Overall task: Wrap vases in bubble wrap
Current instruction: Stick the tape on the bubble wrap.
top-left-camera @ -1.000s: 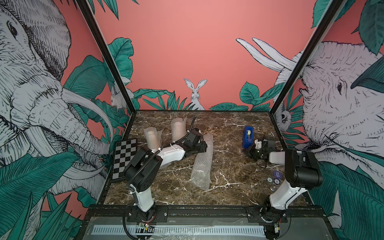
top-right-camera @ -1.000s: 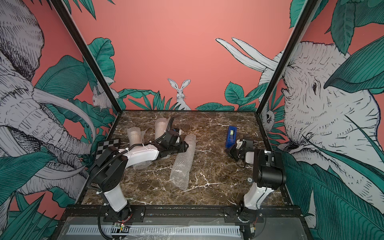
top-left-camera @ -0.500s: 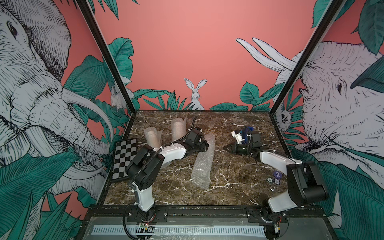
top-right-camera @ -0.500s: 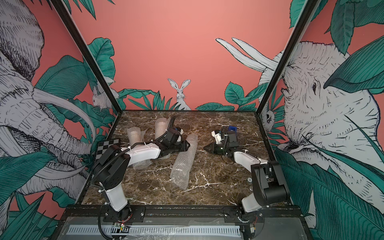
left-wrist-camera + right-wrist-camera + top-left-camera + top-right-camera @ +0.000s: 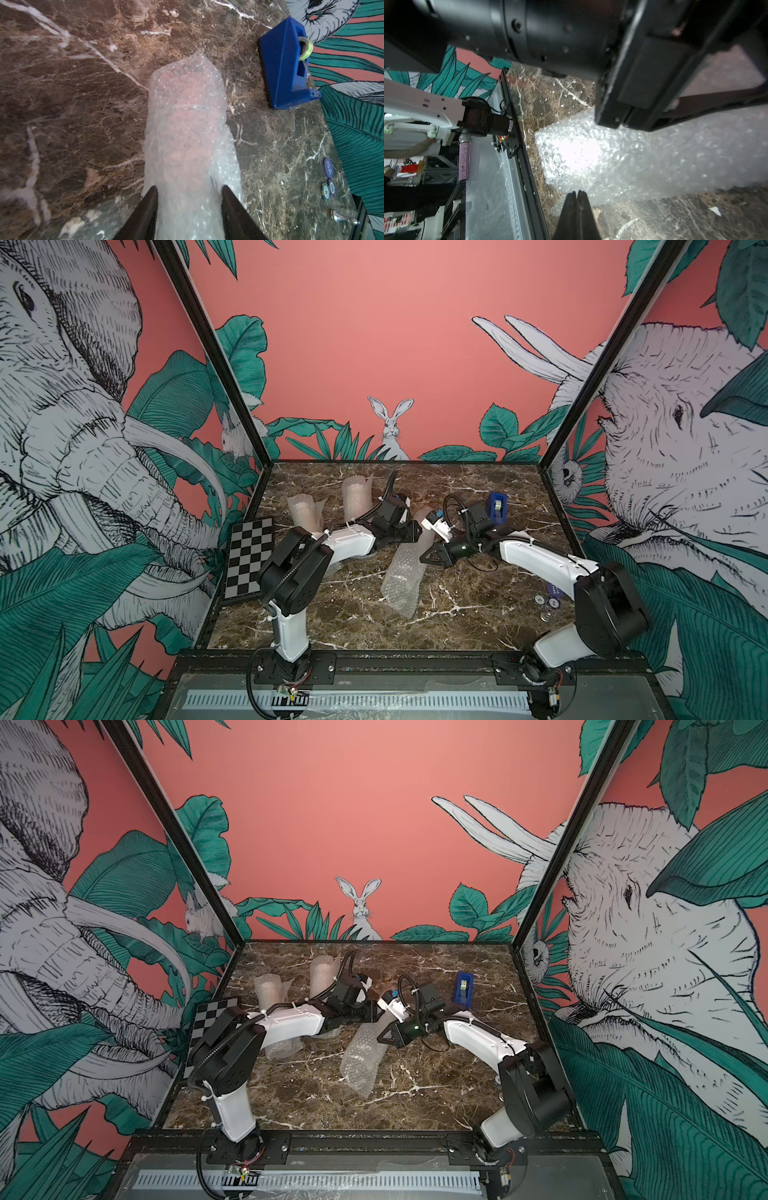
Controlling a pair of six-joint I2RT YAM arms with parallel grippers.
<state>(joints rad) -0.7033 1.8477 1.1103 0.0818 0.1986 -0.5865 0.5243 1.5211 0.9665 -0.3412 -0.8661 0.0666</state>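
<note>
The left gripper (image 5: pixel 188 190) is clamped on the long bubble-wrap bundle (image 5: pixel 405 572), its black fingers (image 5: pixel 145 214) pressing in from either side. Starting at the left wall, a checkerboard (image 5: pixel 248 558) lies flat at the edge of the marble table (image 5: pixel 478 622). Just past it two wrapped rolls stand upright near the back, the shorter roll (image 5: pixel 305 512) and, to its right, the taller roll (image 5: pixel 356 499). The left arm stretches across in front of them. In the middle, the bundle runs front to back with its near end on the marble, gripped toward the far end. Through the bubbles I see only a pinkish blur, so I can't tell what's inside. The right gripper (image 5: pixel 576 194) points at the bundle's side, fingers pressed together with a thin piece of clear tape between them. I can't tell whether its tip touches the wrap. Behind it stands a blue tape dispenser (image 5: pixel 498 506), and a few small round chips (image 5: pixel 548 601) sit near the right edge.
</note>
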